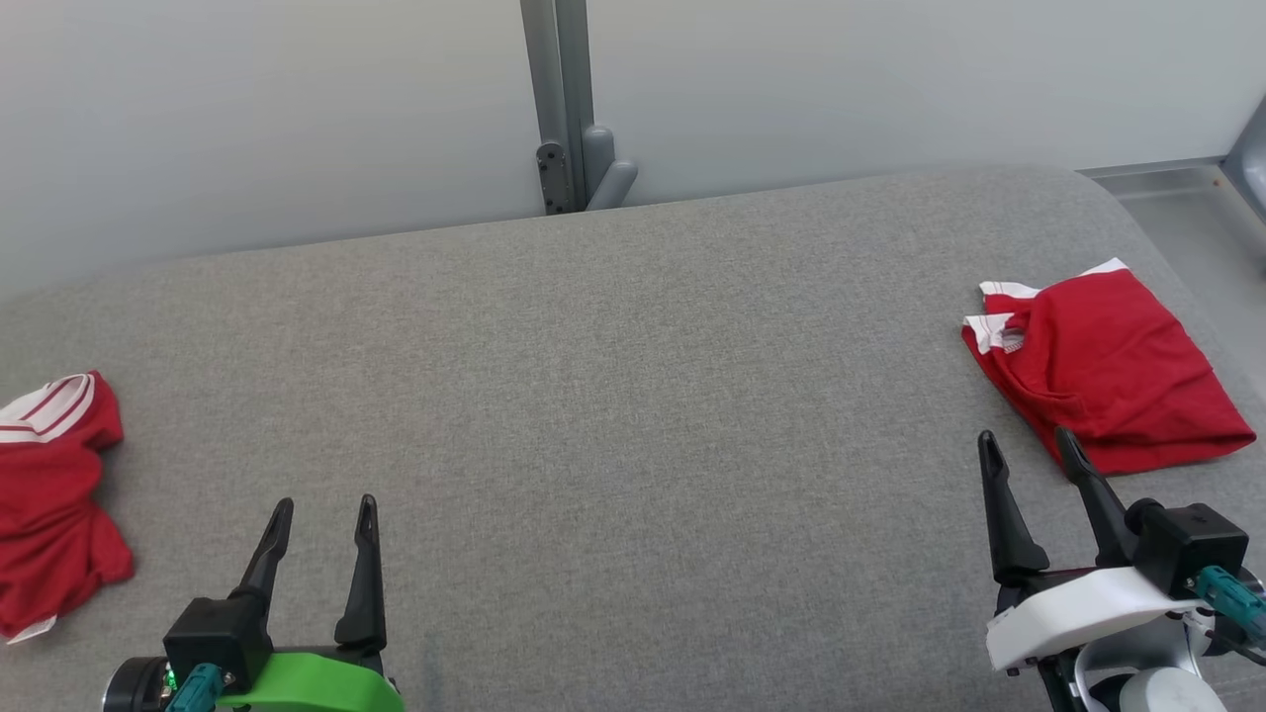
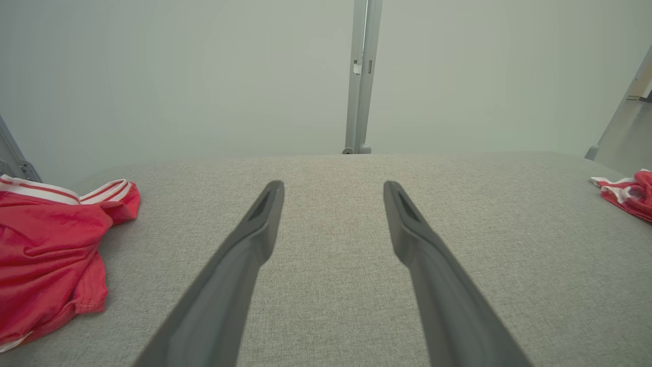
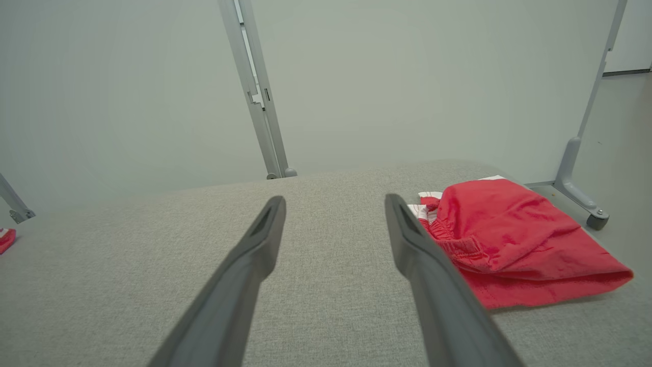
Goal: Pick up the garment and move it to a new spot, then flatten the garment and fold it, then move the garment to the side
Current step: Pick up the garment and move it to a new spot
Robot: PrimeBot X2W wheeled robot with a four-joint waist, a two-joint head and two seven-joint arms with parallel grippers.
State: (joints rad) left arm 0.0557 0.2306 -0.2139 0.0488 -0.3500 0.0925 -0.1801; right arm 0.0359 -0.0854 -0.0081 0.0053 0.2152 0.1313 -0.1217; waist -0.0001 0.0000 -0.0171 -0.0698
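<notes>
Left end effector (image 1: 326, 504) and right end effector (image 1: 1026, 437) gape empty; folded red garment (image 1: 1108, 371) lies diagonally on the desk (image 1: 633, 396), white-trimmed end far-left.

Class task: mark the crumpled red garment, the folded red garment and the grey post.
crumpled red garment (image 1: 54, 504): head view, its red middle.
folded red garment (image 1: 1118, 371): head view, top red layer.
grey post (image 1: 557, 79): head view, upright shaft.
</notes>
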